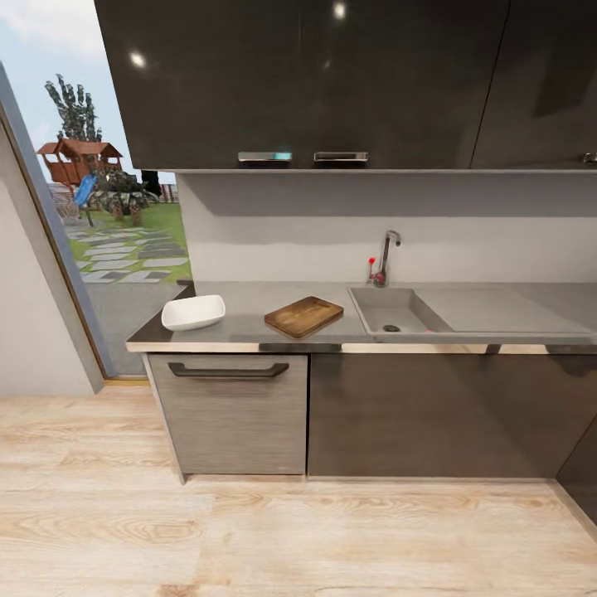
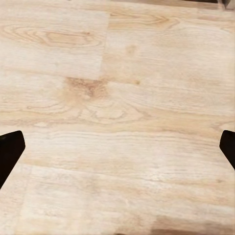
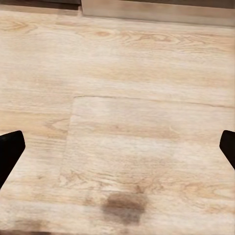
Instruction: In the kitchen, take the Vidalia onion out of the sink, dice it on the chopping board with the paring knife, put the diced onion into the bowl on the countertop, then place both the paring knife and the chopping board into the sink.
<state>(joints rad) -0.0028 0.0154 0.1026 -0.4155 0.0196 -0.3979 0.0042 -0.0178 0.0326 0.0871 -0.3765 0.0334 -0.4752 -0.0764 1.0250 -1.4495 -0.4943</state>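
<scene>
Hanging floorward, both pincers (image 2: 117, 147) (image 3: 117, 147) spread wide

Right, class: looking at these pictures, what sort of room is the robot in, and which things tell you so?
Almost certainly a home kitchen. A sink with a tap is set into a grey countertop above dark cabinets, and a chopping board and white bowl sit on the countertop.

We see a long smooth grey countertop (image 1: 249, 300) carrying a shallow white squarish bowl (image 1: 192, 312) beside a tilted dark brown wooden chopping board (image 1: 303, 316), with a sunken grey steel sink (image 1: 398, 308) further along
</scene>
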